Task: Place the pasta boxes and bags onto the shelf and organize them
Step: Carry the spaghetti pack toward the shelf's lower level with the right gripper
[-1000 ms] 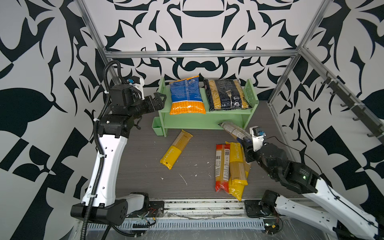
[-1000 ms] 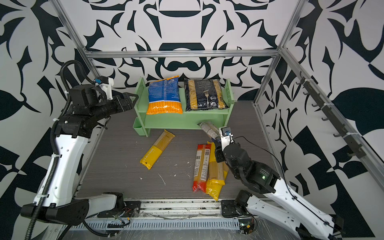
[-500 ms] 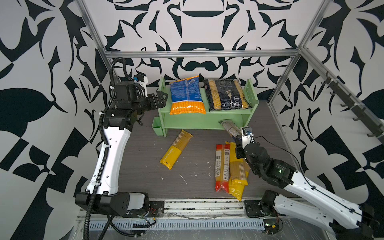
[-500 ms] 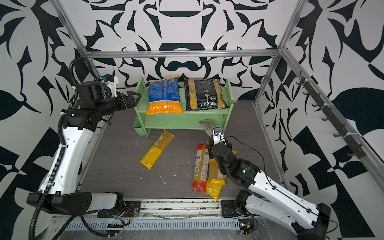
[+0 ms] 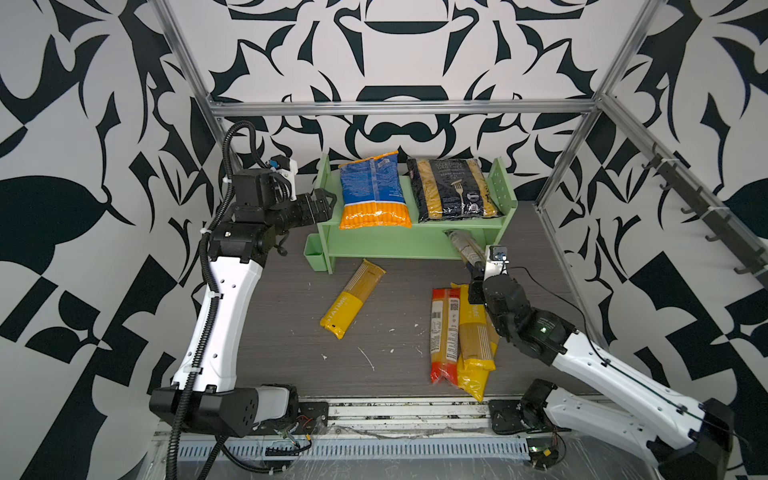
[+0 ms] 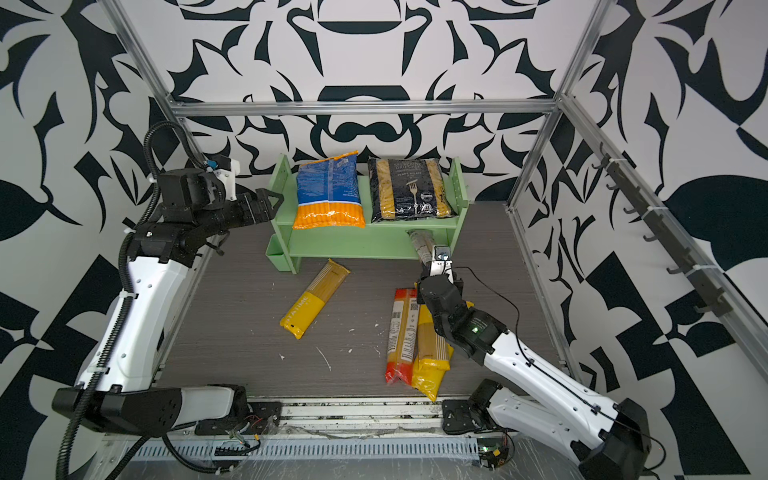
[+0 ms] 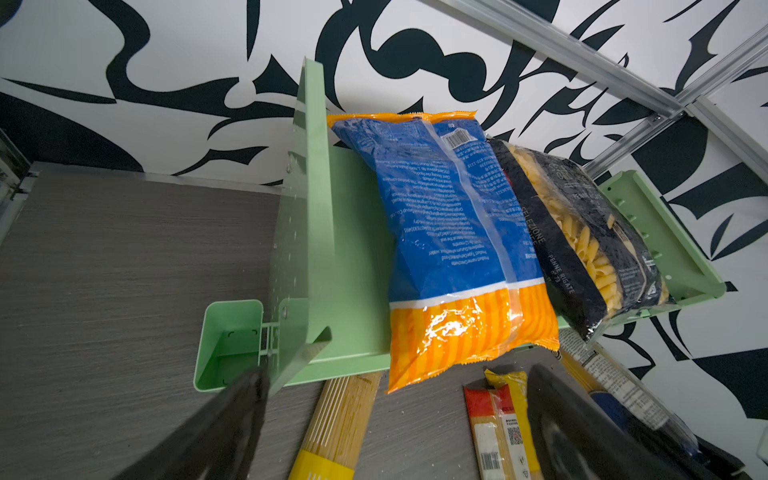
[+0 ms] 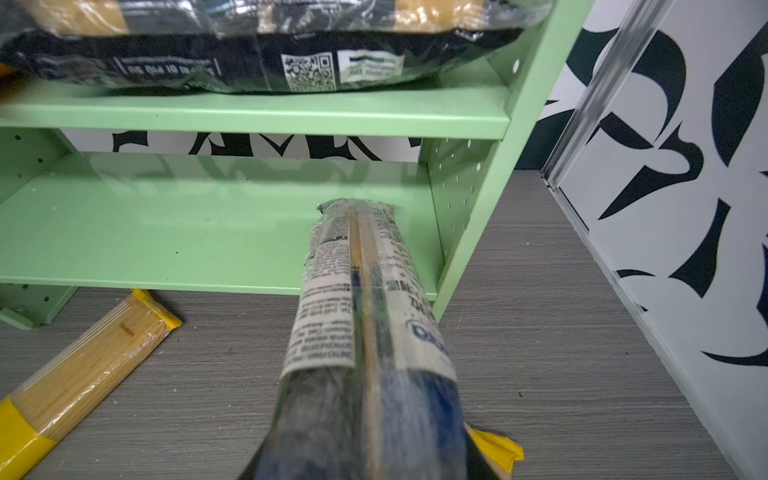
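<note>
The pale green shelf (image 5: 390, 249) carries a blue-orange bag (image 5: 374, 191) and a black penne bag (image 5: 453, 189) on its upper tier. My right gripper (image 5: 478, 270) is shut on a blue-ended spaghetti pack (image 8: 361, 299). The pack's far end lies on the lower tier by the right side panel. My left gripper (image 7: 397, 374) hangs open and empty, raised beside the shelf's left panel. A yellow pack (image 5: 353, 299) lies loose on the table in front of the shelf. A red-ended pack (image 5: 442, 332) and a yellow pack (image 5: 473, 345) lie together under my right arm.
A small green cup (image 5: 314, 255) hangs on the shelf's left side. Aluminium frame posts (image 5: 557, 183) and patterned walls close in the back and sides. Bits of broken pasta (image 5: 368, 359) are scattered on the grey table.
My right gripper has pushed toward the shelf, sliding the blue-ended pack's end further into the lower tier. My left gripper has shifted right, closer to the shelf's left panel.
</note>
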Controlling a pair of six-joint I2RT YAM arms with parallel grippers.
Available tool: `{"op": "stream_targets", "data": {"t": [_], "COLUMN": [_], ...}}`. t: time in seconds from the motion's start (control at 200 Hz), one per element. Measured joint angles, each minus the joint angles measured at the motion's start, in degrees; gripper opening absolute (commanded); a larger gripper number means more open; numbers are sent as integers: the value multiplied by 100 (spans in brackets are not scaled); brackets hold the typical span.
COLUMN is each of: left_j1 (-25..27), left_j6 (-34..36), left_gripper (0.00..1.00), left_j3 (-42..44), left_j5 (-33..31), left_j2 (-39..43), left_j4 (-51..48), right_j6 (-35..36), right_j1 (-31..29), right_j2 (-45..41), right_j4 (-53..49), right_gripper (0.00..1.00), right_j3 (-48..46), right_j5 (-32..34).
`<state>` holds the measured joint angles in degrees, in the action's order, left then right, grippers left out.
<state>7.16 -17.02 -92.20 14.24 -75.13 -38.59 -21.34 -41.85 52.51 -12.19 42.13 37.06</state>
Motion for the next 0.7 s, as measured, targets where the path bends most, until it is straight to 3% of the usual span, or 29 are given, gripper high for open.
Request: {"op": "stream_targets", "data": {"t": [0.7], "left_j1": [0], "left_j6": [149], "left_gripper": [99], "left_j3": [905], "left_j5": [-262], "left_j2": [1320], "left_j4": [-122], "right_j6": [-636], "right_j1": [249], "right_j2": [1416], "right_j4": [846], "right_gripper": [0], "right_j3": [-310], "right_j5": [-389]}}
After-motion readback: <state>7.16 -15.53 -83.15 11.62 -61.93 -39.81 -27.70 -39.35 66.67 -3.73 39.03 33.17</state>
